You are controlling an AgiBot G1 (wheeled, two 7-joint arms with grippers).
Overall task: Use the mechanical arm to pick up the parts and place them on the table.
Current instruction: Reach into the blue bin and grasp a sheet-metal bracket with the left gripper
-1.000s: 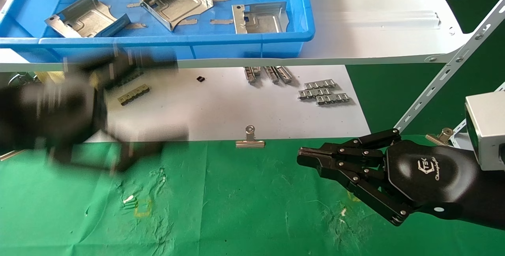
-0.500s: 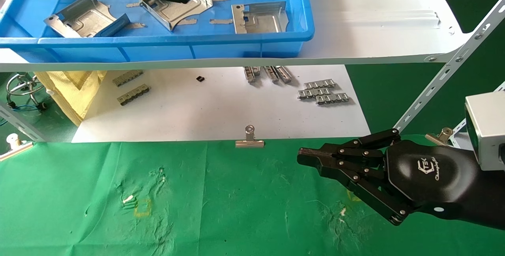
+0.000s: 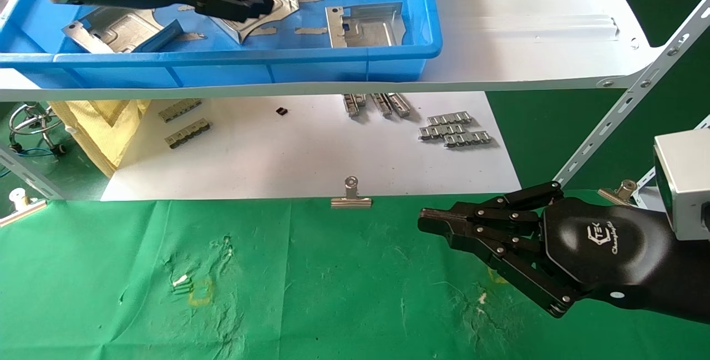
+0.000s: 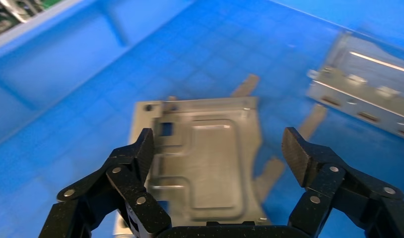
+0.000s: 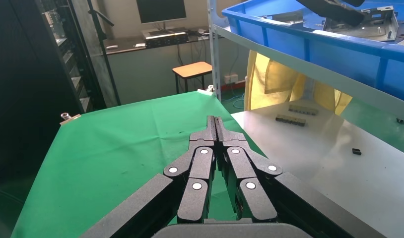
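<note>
L gripper: fingers spread wide, hovering over a part lying flat in blue bin; nothing gripped. Part prob. light, stiff, slick, sharp-edged; pinching across bent-up edges looking best. Vs 0.5 s ago: L gripper pulling back leftward. R gripper: clenched, empty, idling over table.

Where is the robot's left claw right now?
In the head view, the left gripper is up at the left inside the blue bin, open above the middle part.
</note>
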